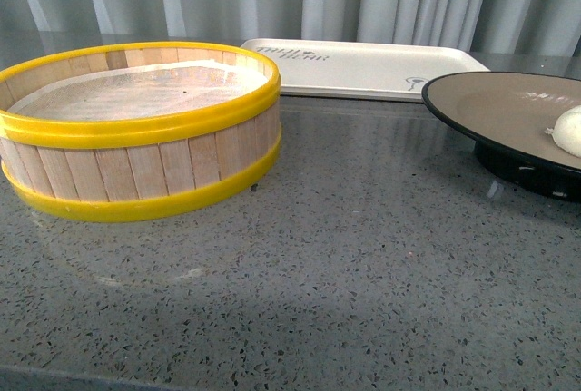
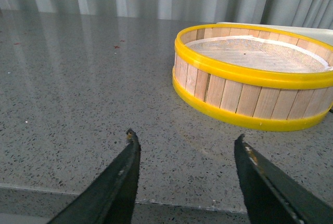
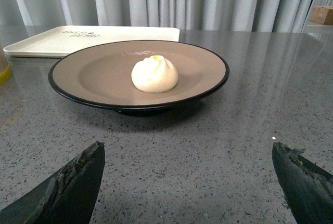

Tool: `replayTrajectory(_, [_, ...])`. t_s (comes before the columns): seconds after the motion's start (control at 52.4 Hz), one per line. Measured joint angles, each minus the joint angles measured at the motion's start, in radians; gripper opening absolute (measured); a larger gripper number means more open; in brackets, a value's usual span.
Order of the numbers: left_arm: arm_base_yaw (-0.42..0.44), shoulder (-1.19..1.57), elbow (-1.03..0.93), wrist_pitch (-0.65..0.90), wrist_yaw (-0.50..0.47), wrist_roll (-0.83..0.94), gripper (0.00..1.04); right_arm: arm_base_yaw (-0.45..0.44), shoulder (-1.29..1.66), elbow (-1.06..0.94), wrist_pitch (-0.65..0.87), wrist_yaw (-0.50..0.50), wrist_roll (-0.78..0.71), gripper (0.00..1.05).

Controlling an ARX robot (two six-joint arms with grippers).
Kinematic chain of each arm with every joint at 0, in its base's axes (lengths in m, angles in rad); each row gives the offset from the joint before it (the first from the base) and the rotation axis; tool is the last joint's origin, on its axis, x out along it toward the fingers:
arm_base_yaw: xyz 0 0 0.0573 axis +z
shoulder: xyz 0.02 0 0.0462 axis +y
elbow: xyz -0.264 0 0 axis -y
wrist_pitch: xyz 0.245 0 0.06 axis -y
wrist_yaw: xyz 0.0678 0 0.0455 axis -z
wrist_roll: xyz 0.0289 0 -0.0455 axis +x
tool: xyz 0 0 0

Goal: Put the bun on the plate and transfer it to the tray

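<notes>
Between our right pincer (image 3: 186, 145) and the plate (image 3: 93, 76) we find bare counter (image 3: 234, 125), so the near rim is open to approach; the tray (image 3: 52, 44) lies just beyond the plate. Before our left pincer (image 2: 185, 133) the steamer basket (image 2: 250, 99) blocks one side, with open counter alongside it.

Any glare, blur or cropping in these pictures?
Front view: sharp, but the bun is cropped at the frame edge. Left wrist view: pale reflections streak the countertop. Right wrist view: small glare patch on the plate, soft shadow underneath.
</notes>
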Motion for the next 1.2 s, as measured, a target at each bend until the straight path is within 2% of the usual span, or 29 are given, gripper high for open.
replayTrajectory(0.153, [0.0,0.0,0.0,0.0,0.0,0.0,0.91,0.0,0.0,0.0,0.0,0.0,0.0,0.96])
replayTrajectory(0.172, [0.0,0.0,0.0,0.0,0.0,0.0,0.94,0.014,0.009,0.001,-0.003,0.047,-0.013,0.96])
replayTrajectory(0.191, [0.0,0.0,0.0,0.0,0.0,0.0,0.97,0.04,0.026,0.006,0.0,0.134,-0.044,0.96])
replayTrajectory(0.21, [0.0,0.0,0.0,0.0,0.0,0.002,1.0,0.09,0.071,0.016,0.018,0.282,-0.082,0.96])
replayTrajectory(0.267, [0.0,0.0,0.0,0.0,-0.002,0.0,0.98,0.142,0.19,0.045,0.106,0.536,-0.172,0.96])
replayTrajectory(0.305, [0.0,0.0,0.0,0.0,0.002,0.0,0.98,0.121,0.249,0.061,0.163,0.577,-0.186,0.96])
replayTrajectory(0.363, [0.0,0.0,0.0,0.0,-0.002,0.0,0.98,0.04,0.343,0.089,0.27,0.53,-0.181,0.96])
replayTrajectory(0.458, [0.0,0.0,0.0,0.0,0.0,0.0,0.98,-0.142,0.523,0.172,0.406,0.325,-0.064,0.96])
replayTrajectory(0.63, [0.0,0.0,0.0,0.0,0.0,0.0,0.98,-0.331,0.759,0.293,0.419,0.088,0.196,0.96])
replayTrajectory(0.725, [0.0,0.0,0.0,0.0,0.0,0.0,0.98,-0.381,0.88,0.361,0.4,-0.027,0.365,0.96])
replayTrajectory(0.859, [0.0,0.0,0.0,0.0,0.0,0.0,0.98,-0.376,0.988,0.434,0.38,-0.158,0.619,0.96])
replayTrajectory(1.012, [0.0,0.0,0.0,0.0,0.0,0.0,0.98,-0.287,1.052,0.463,0.372,-0.266,0.906,0.96])
replayTrajectory(1.203, [0.0,0.0,0.0,0.0,0.0,0.0,0.98,-0.224,1.076,0.446,0.37,-0.34,1.103,0.96])
